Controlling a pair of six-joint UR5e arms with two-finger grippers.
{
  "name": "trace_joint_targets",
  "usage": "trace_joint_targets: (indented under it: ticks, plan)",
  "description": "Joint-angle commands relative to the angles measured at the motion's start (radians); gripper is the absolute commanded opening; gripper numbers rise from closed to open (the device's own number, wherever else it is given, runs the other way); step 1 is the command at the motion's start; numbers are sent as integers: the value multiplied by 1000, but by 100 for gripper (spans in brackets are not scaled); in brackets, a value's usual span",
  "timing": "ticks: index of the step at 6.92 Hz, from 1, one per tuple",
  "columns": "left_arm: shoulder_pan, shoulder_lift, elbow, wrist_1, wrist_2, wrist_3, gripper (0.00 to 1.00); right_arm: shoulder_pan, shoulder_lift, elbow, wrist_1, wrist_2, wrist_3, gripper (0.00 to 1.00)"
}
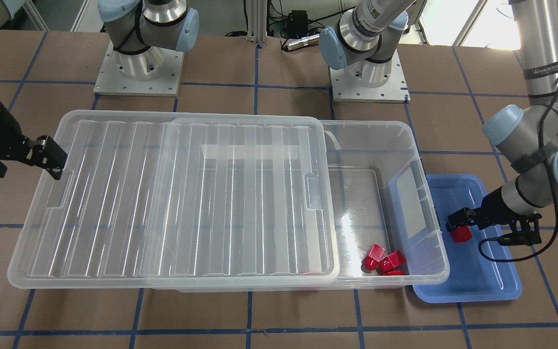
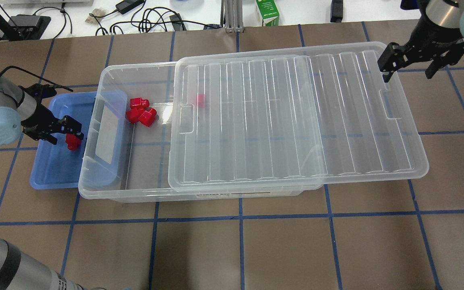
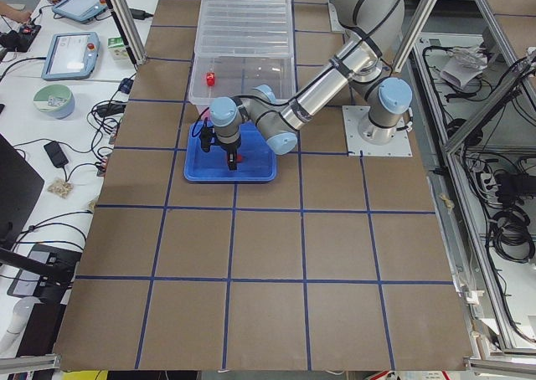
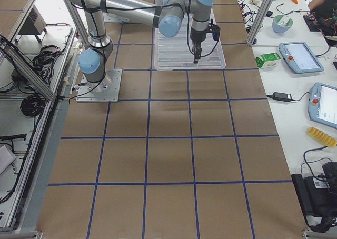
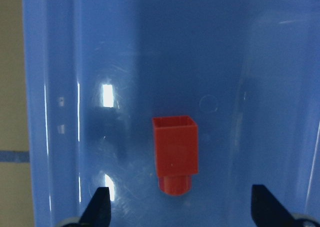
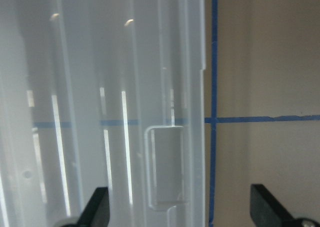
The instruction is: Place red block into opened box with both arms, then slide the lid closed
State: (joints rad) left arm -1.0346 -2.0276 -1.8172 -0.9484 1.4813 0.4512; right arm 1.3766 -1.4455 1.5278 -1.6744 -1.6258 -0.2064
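In the blue tray (image 2: pixel 50 177) at the left end of the table (image 2: pixel 256 249) lies the red block (image 5: pixel 175 154), alone on the tray floor. The left gripper (image 5: pixel 181 207) hangs over it with its fingers spread wide, one on each side of the block and neither touching it.

The tray sits against the left short end of the box (image 2: pixel 95 189), and part of its blue shows through the clear wall. That end wall and its rim stand between the block and the inside of the box.

The lid (image 2: pixel 296 121) rests on top of the box, pushed toward the robot's right. It covers most of the box and overhangs the right end, so only a strip at the left end is uncovered. In that strip three red blocks (image 2: pixel 139 112) are bunched together in the corner far from the robot. A fourth block (image 2: pixel 201 100) shows through the lid just past its left edge.

The right gripper (image 6: pixel 182 209) is above the overhanging right end of the lid, with its fingers also wide apart and holding nothing. In the right wrist view the lid's recessed handle (image 6: pixel 167 169) lies just ahead of the fingers, with the lid's edge and bare table beside it.

The table is covered in brown paper with a grid of blue tape. Beyond its far edge are cables (image 2: pixel 147 18) and a green carton (image 2: pixel 267 13). The two arm bases (image 1: pixel 138 72) stand on plates behind the box.
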Motion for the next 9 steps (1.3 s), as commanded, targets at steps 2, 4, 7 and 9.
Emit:
trace_joint_targets:
  ticks: [2,4,7,9]
  plan:
    - [-4,-19,7,31,5,-3,30,217,-24,-116,136,32,293,100]
    - [-4,-10,9,31,-3,-5,0,219,-19,-123,139,66,306,100]
    - [-12,74,134,-167,7,1,0,219,-22,-121,136,66,292,100]
    - [-88,180,278,-452,14,-12,0,219,-26,-113,134,64,286,100]
